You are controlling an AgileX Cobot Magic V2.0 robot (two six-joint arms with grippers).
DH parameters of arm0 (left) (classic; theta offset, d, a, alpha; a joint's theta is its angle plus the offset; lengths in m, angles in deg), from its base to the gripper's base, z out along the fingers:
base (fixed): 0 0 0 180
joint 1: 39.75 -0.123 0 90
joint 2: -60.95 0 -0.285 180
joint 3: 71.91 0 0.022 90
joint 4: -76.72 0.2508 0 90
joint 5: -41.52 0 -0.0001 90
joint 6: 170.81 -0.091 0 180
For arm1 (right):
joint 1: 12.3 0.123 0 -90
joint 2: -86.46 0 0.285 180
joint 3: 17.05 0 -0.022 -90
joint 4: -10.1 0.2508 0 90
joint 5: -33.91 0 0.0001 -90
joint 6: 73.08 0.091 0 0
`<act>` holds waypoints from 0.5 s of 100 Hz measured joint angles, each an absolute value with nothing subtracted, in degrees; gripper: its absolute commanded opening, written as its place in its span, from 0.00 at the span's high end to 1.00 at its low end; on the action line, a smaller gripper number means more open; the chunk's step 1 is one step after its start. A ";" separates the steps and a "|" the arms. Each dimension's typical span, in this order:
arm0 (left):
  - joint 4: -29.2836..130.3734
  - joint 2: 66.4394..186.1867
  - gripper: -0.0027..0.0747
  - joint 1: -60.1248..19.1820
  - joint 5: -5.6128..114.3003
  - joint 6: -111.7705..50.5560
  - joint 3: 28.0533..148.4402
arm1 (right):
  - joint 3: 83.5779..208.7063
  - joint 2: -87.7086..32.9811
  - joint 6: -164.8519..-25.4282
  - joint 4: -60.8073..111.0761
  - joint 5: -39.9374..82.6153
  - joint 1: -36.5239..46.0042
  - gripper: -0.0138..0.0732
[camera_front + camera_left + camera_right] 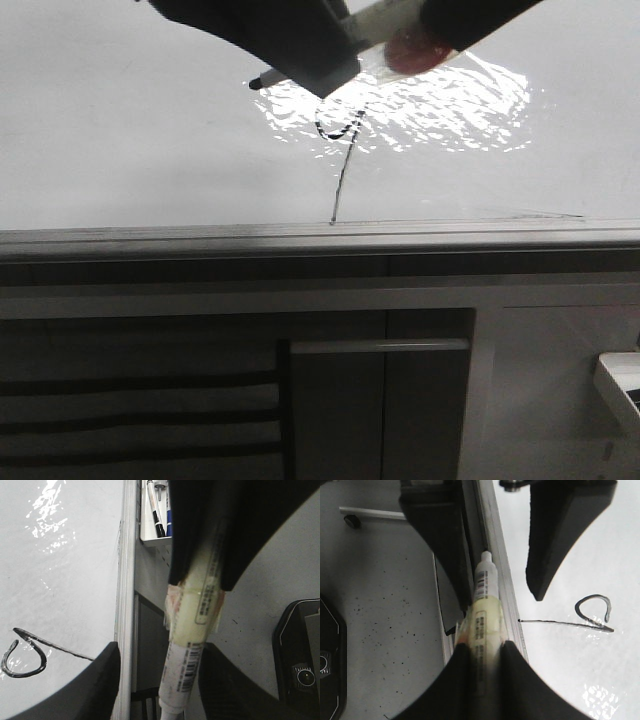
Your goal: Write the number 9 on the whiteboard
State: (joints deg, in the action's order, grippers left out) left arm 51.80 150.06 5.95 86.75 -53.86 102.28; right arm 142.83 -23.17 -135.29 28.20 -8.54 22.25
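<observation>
The whiteboard (120,130) lay flat and filled the far part of the front view. The number 9 (340,150) sat on the board near the middle, with its loop farther away and its tail running down to the edge rail (300,238). A marker (300,72) hung over the board just behind and left of the loop. The cabinet (200,400) stood in front of the rail and below it. A tray (622,385) sat low at the right.
</observation>
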 measured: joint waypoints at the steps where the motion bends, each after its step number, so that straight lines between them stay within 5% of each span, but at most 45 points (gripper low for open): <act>1: 51.80 150.06 0.54 5.95 86.75 -53.86 102.28 | 142.83 -23.06 -135.29 28.20 -8.54 22.25 0.89; 28: 52.43 150.06 0.79 5.95 87.14 -53.95 102.28 | 142.83 -23.06 -135.29 28.20 -8.30 22.25 0.89; 50: 52.57 150.06 0.86 6.06 87.60 -54.22 102.28 | 142.83 -23.06 -135.29 27.91 -8.09 22.25 0.89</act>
State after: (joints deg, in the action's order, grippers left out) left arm 52.57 150.06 6.06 87.60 -54.22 102.28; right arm 142.83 -23.06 -135.29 27.91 -8.09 22.25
